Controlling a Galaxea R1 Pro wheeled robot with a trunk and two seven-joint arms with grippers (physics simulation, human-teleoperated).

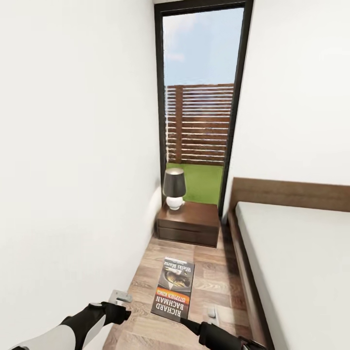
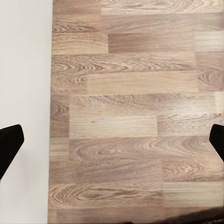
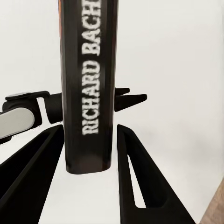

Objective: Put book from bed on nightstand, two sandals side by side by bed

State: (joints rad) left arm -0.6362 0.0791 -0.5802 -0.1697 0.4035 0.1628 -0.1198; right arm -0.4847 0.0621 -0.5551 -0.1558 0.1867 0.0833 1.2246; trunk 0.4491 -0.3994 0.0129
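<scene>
- The right gripper (image 3: pixel 88 154) pinches the book (image 1: pixel 173 288) by its spine edge, one finger on each side, holding it over the plank floor (image 1: pixel 214 272) between wall and bed (image 1: pixel 301 253).
- The left gripper (image 2: pixel 112 140) points down at the floor, fingers spread wide, holding nothing.
- The nightstand (image 1: pixel 189 221) stands ahead beneath the window, bearing a lamp (image 1: pixel 174 188).

Home bedroom, bed (image 1: pixel 301 253), lamp-topped nightstand (image 1: pixel 189 222), wood floor (image 1: pixel 209 277)
</scene>
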